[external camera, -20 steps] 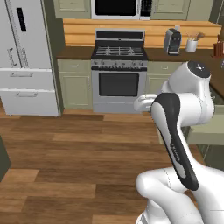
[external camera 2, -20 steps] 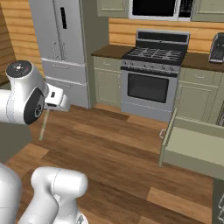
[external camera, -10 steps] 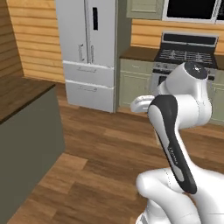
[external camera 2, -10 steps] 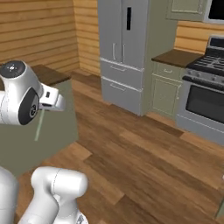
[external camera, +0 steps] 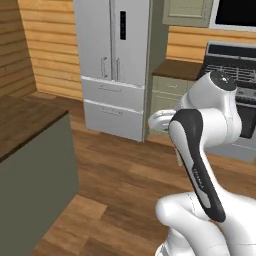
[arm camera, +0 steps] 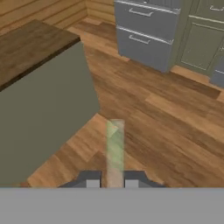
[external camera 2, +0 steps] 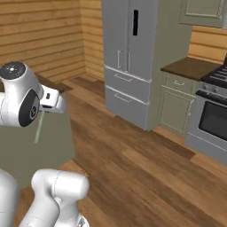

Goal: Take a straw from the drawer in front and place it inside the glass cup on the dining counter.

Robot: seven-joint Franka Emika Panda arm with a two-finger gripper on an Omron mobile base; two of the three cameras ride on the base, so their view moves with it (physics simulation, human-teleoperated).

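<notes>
So right now my pincer [arm camera: 108, 181] is clamped tight on the straw [arm camera: 115, 151], which sticks straight out ahead of my fingertips [arm camera: 92, 180] over the wood floor [arm camera: 166, 127]. From the right base camera you can see it hanging as a thin pale stick below my hand, just in front of the green base of the dining counter [external camera 2: 57, 133]. The dark wood top of that counter [arm camera: 30, 48] sits off to one side in my hand camera, with the fridge [external camera: 120, 65] and the stove [external camera 2: 213, 115] further back.

My worry list (and it's not short): I can't spot the glass cup anywhere yet, so I'm judging that I have to get round to the counter top and find it first. The straw is skinny and I'm only pinching one end, so any bump against the counter edge could tilt it in my grip or knock it loose. It also pokes out a good way, so a wide swing near that green wall is risky. And if it ends up crooked, lining it up over a small cup mouth gets fiddly.
</notes>
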